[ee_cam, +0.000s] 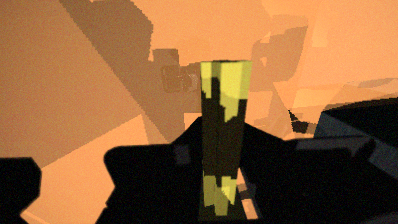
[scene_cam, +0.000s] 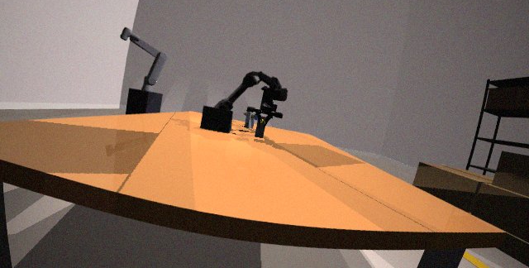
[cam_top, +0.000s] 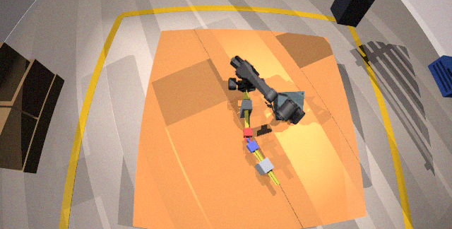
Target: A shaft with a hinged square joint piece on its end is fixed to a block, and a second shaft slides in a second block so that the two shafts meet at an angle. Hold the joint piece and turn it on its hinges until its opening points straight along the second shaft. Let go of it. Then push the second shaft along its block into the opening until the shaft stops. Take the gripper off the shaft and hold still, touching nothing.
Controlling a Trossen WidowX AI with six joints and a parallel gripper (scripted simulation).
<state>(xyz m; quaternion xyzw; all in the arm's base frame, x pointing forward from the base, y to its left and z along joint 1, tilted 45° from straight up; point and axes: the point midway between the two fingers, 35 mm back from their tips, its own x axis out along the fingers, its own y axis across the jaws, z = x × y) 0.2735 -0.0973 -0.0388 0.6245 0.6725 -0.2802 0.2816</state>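
Observation:
My gripper (cam_top: 246, 89) (ee_cam: 214, 120) is shut on the yellow second shaft (cam_top: 246, 119) (ee_cam: 235, 80), near its back end. That shaft runs through the dark grey block (cam_top: 246, 106), and its front end meets the red square joint piece (cam_top: 248, 132). How deep it sits in the opening cannot be told. The red piece is hinged to a blue part (cam_top: 252, 146) on the end of the fixed yellow shaft (cam_top: 273, 177), which passes through the light grey block (cam_top: 264, 166). The two shafts meet at an angle. In the exterior view the gripper and parts are small and dark.
The arm's base (cam_top: 289, 107) (scene_cam: 216, 119) stands beside the second shaft, and the arm arches above the orange table (cam_top: 176, 186) (scene_cam: 289, 193). Another arm on a black pedestal (cam_top: 354, 3) (scene_cam: 144, 102) stands off the table. Shadows cross the table top.

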